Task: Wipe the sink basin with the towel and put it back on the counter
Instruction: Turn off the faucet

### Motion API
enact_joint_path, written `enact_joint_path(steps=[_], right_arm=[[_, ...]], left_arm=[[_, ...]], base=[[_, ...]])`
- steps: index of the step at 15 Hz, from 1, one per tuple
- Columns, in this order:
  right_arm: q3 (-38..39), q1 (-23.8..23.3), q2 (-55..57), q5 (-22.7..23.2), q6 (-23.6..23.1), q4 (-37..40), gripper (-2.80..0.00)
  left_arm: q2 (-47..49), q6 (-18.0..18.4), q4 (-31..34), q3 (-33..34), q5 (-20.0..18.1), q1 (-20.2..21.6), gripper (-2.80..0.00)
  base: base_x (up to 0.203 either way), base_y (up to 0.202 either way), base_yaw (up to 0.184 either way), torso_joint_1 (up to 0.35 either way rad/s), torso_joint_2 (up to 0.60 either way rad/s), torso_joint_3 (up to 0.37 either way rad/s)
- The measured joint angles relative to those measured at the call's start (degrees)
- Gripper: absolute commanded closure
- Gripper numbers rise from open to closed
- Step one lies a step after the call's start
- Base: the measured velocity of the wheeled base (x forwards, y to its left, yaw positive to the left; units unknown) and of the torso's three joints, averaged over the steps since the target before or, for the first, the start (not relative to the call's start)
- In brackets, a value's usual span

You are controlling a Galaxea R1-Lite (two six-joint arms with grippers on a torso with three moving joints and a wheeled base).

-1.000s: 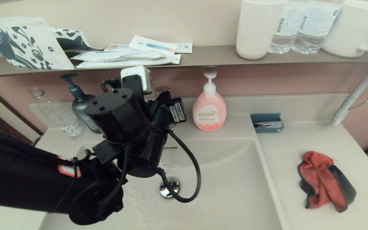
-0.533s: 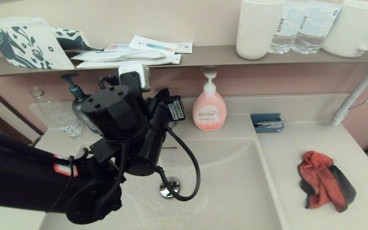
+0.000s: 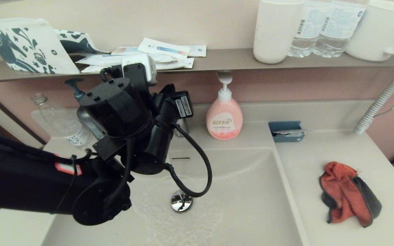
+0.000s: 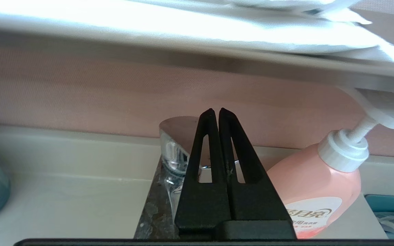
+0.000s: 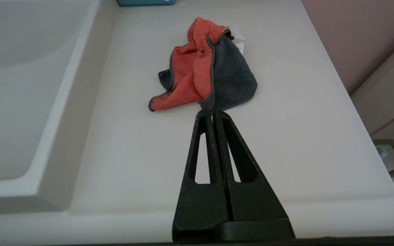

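Observation:
The red-orange and dark grey towel lies crumpled on the beige counter to the right of the sink basin. The basin's chrome drain plug and overflow slot show. My left arm reaches over the basin's left half. Its gripper is shut on nothing, level with the chrome faucet and beside the pink soap bottle. In the right wrist view my right gripper is shut and empty above the counter, its tips short of the towel's near edge. It is out of the head view.
A grey-brown shelf above holds a patterned pouch, packets, a white cup, water bottles and a mug. Behind the basin stand a dark pump bottle, a clear bottle, the soap bottle and a blue tray.
My left arm has risen slightly but is still about where it was. The towel has not moved.

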Motion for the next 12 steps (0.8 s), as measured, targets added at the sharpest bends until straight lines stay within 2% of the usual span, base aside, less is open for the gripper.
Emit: enact_joint_path(steps=[7, 9, 12], right_arm=[[0.0, 0.0, 0.0, 0.0, 0.0, 0.0, 0.0], [0.0, 0.0, 0.0, -1.4, 0.0, 0.0, 0.0], [0.0, 0.0, 0.0, 0.0, 0.0, 0.0, 0.0]], left_arm=[[1.4, 0.8, -0.1, -0.3, -0.6, 0.1, 0.0], [2.1, 0.9, 0.0, -0.3, -0.6, 0.2, 0.0], [3.0, 0.9, -0.1, 0.4, -0.5, 0.3, 0.0]], base=[[0.0, 0.0, 0.0, 0.0, 0.0, 0.0], [0.0, 0.0, 0.0, 0.0, 0.0, 0.0], [0.0, 0.0, 0.0, 0.0, 0.0, 0.0]])
